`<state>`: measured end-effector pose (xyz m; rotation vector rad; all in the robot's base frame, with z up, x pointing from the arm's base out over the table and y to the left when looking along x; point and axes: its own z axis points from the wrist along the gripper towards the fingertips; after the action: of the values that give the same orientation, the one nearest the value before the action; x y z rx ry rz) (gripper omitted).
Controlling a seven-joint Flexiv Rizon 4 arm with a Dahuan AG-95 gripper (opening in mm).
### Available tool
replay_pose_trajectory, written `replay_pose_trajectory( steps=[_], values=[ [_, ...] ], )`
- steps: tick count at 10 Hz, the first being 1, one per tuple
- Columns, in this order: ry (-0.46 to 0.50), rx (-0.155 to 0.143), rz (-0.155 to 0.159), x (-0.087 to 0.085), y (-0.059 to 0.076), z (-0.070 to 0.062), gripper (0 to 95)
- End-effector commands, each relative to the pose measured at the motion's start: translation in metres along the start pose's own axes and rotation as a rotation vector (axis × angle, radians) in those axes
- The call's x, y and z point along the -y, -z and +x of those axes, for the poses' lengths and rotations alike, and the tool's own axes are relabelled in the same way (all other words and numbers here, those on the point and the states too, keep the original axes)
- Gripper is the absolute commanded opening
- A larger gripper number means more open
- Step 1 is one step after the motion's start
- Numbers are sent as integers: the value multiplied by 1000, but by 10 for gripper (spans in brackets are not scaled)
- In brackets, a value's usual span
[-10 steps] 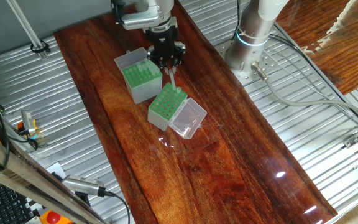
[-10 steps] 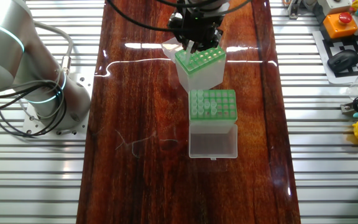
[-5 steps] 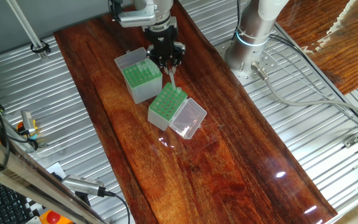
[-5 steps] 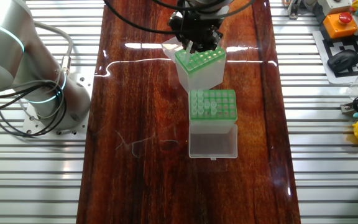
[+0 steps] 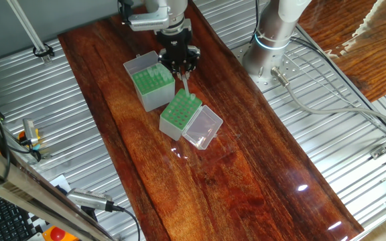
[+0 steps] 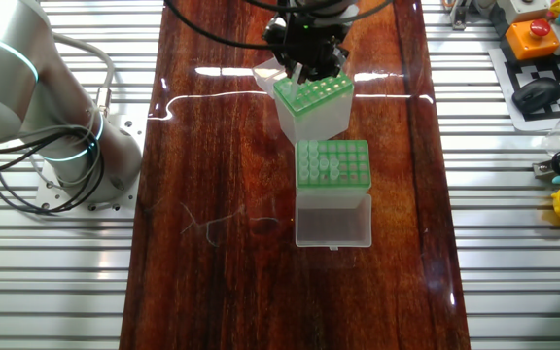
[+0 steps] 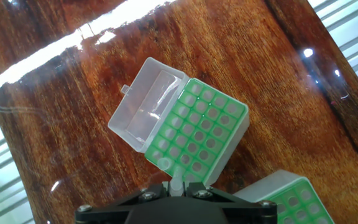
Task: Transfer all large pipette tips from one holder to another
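My gripper (image 5: 181,68) is shut on one large pipette tip (image 5: 185,84), which hangs point down over a corner of the grey-sided box. In the hand view the gripper (image 7: 176,188) pinches the tip's whitish top (image 7: 176,182) just over the near edge of the grey-sided box's green rack (image 7: 197,134). That box (image 5: 153,87) has its whitish lid (image 5: 139,65) open. The whitish holder (image 5: 178,112) with its clear lid (image 5: 204,127) lies just behind, to the left. In the other fixed view several tips (image 6: 331,167) stand in its rack. One whitish top (image 7: 165,163) shows in a corner hole of the grey box.
The robot's base (image 5: 273,37) stands on the ribbed metal right of the wooden tabletop (image 5: 246,174). Cables (image 6: 27,146) run along the left side in the other fixed view. An emergency-stop button and small objects (image 6: 552,39) sit at the far right.
The gripper with the tip has not moved. The boxes and the tips in them have not moved.
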<state>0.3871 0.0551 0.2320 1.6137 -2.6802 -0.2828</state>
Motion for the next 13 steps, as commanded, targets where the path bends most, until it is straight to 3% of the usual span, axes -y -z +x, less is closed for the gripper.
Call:
replay_pose_trajectory(
  steps=[1, 5, 8, 13],
  values=[
    [-3, -2, 5, 0, 0, 0, 0],
    [2, -29, 26, 0, 0, 0, 0],
    [23, -69, 46, 1, -2, 1, 0],
    [36, -70, 49, 7, -12, 3, 0]
  ],
)
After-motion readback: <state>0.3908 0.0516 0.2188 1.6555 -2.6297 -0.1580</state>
